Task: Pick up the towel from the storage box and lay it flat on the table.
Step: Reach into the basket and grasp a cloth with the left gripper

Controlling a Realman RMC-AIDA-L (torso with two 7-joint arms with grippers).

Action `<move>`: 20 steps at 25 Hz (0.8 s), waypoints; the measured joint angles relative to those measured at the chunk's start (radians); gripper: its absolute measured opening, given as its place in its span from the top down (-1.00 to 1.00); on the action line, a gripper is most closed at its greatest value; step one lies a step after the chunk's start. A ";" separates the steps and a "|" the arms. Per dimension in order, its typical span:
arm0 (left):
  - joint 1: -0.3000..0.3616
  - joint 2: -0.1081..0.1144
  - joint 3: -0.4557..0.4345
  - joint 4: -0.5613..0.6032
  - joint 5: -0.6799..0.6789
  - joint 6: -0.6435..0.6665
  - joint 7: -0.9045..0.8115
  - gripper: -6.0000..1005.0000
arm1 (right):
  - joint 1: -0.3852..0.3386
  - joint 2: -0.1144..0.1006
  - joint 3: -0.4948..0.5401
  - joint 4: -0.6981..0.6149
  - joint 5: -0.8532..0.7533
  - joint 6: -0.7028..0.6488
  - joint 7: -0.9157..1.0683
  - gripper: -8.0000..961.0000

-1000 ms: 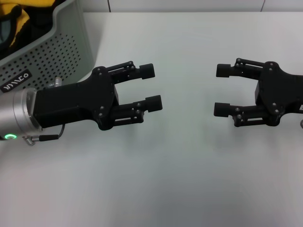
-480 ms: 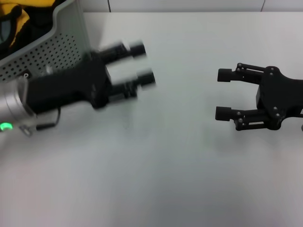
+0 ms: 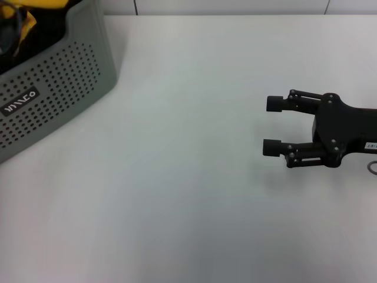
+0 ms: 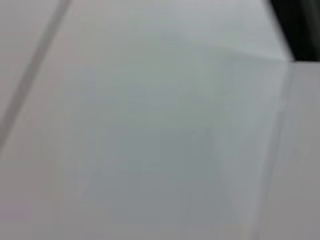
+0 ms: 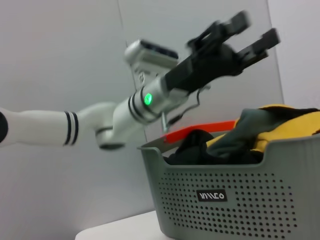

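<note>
Left gripper (image 5: 247, 34) fingers apart, above storage box (image 5: 230, 200) rim.

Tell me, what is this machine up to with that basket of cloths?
It is setting out to fetch a towel from the grey storage box and spread it on the white table. The left gripper is raised in the air above the box, fingers open, holding nothing. The right gripper hovers open over the table's right side. The towel lies bunched in the box among other cloths, untouched.
</note>
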 joint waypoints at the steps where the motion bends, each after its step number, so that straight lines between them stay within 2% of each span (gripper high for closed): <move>1: 0.003 0.003 -0.002 0.027 0.018 -0.034 -0.027 -0.45 | -0.001 0.000 0.000 0.002 0.000 0.005 -0.001 -0.82; 6: 0.045 -0.002 -0.024 0.244 0.249 -0.301 -0.248 -0.45 | -0.001 0.000 0.000 0.012 -0.001 0.014 -0.012 -0.82; 11: 0.114 -0.023 -0.042 0.432 0.522 -0.414 -0.453 -0.45 | 0.010 -0.001 0.000 0.025 -0.002 0.029 -0.016 -0.82; 13: 0.137 -0.028 -0.050 0.472 0.605 -0.432 -0.507 -0.45 | 0.011 -0.001 0.000 0.025 -0.002 0.030 -0.022 -0.82; 14: 0.137 -0.028 -0.050 0.472 0.605 -0.432 -0.507 -0.45 | 0.012 -0.001 0.000 0.025 -0.002 0.030 -0.024 -0.82; 16: 0.179 -0.030 -0.060 0.508 0.673 -0.448 -0.541 -0.45 | 0.013 -0.001 0.000 0.025 -0.002 0.030 -0.028 -0.82; 20: 0.213 -0.031 -0.074 0.501 0.690 -0.474 -0.544 -0.45 | 0.014 -0.001 0.000 0.025 -0.008 0.033 -0.029 -0.82</move>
